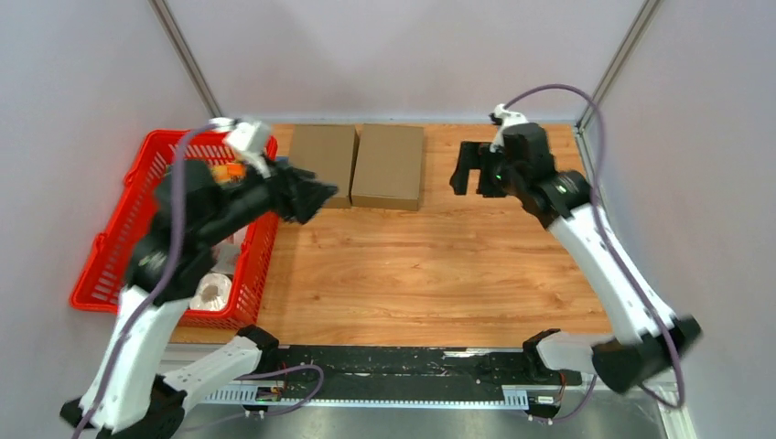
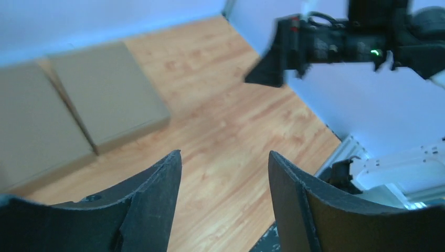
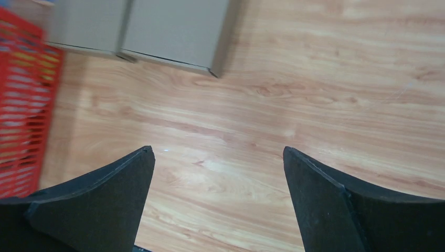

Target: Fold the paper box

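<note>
You have two brown boxes at the far edge of the table [image 1: 439,265], side by side and touching: the left box [image 1: 324,163] and the right box [image 1: 389,165]. Both lie low with closed, plain tops, their long axes running away from the arm bases. From these views you can tell that they are not flat blanks but boxes already folded shut, so the scene fits the end of the job.

Your left gripper [image 1: 316,193] hangs in the air with its fingers apart and nothing between them. It sits at the near left corner of the left box, pointing right, so the boxes lie just ahead of it and slightly farther from the bases. In the left wrist view they show at upper left, beyond the fingertips.

Your right gripper [image 1: 468,170] is also spread wide and empty. It hangs off the right side of the right box, with a strip of bare wood between them. In its wrist view the box corner lies straight above the gap between the fingers.

The left arm is nearer the left box; the right arm is better placed for the right one. The red basket [image 1: 110,242] stands close on your left.
</note>
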